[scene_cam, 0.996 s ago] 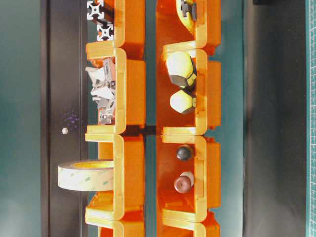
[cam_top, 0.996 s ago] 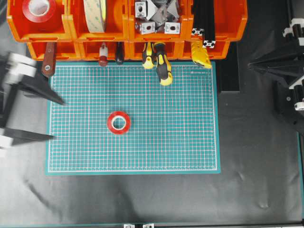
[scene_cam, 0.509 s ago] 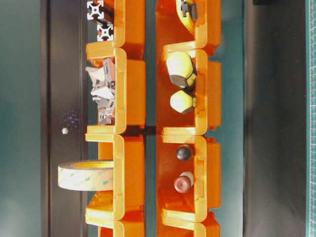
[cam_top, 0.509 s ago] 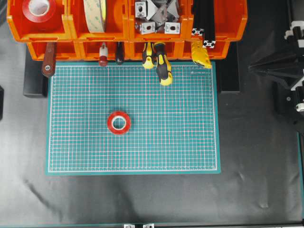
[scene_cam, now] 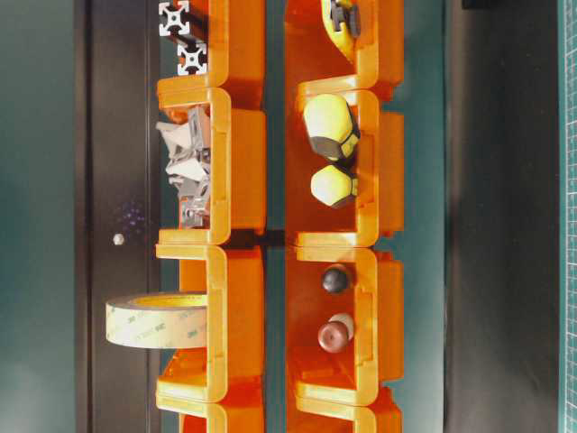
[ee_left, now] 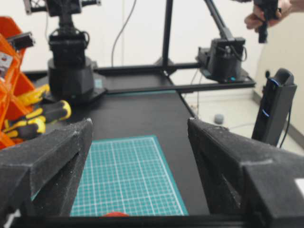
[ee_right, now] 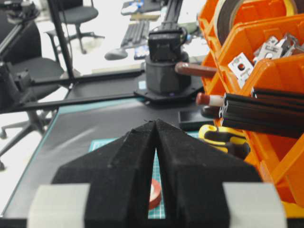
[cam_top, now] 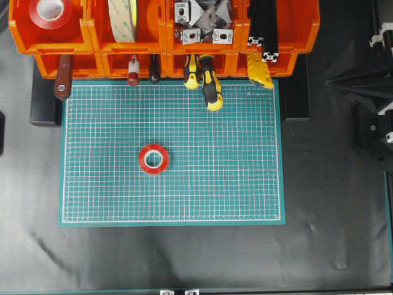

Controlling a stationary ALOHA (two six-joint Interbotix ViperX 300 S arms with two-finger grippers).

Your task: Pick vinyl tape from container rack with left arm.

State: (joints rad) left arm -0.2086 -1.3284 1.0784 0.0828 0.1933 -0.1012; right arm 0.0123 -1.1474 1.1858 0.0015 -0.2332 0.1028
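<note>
The vinyl tape (cam_top: 153,158), a small red ring, lies flat on the green cutting mat (cam_top: 233,184), left of its middle. In the left wrist view only a red sliver of the vinyl tape (ee_left: 116,214) shows at the bottom edge. My left gripper (ee_left: 140,126) is open with nothing between its fingers, looking across the mat; it is outside the overhead view. The orange container rack (cam_top: 89,29) runs along the mat's far side. A larger red roll (cam_top: 50,12) sits in its top-left bin. My right gripper (cam_top: 325,83) is shut at the right edge, away from the mat.
The rack holds a cream tape roll (cam_top: 123,18), metal brackets (cam_top: 202,21), black extrusions (cam_top: 264,31), yellow-black screwdrivers (cam_top: 209,83) and a brown handle (cam_top: 61,80) that stick out over the mat's far edge. A black block (cam_top: 46,101) lies left of the mat.
My left gripper, open at the left edge of the overhead view a second ago, has drawn back out of that view. The vinyl tape has not moved.
</note>
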